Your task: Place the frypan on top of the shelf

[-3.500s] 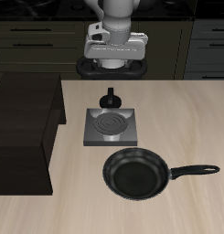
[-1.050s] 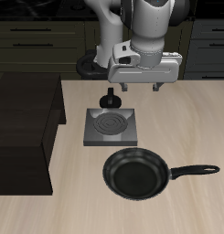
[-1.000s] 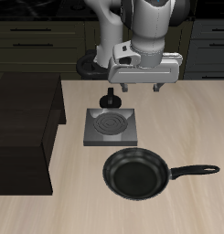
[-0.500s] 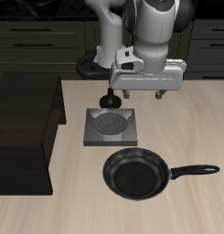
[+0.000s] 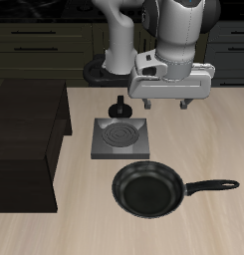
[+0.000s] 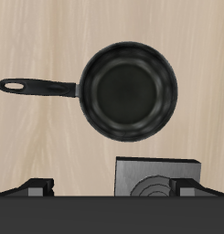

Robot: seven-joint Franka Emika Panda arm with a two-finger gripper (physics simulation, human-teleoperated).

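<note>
We found the frypan (image 5: pixel 147 189) flat on the worktop (image 5: pixel 208 139) near its front edge, its handle (image 5: pixel 212 186) pointing to three o'clock, while the released, empty pincer (image 5: pixel 167 103) hung above. We judged it rigid, glossy and fairly heavy, best gripped on the straight handle near the bowl. The shelf (image 5: pixel 26 144) was cut off at the nine o'clock edge.

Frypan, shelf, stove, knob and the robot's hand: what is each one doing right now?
frypan: flat on the table, empty, nobody holding it.
shelf: top bare, no pan on it yet.
stove plate: on the table, nothing on its coil.
stove knob: upright behind the stove plate.
hand: open, empty, up above the table.
</note>
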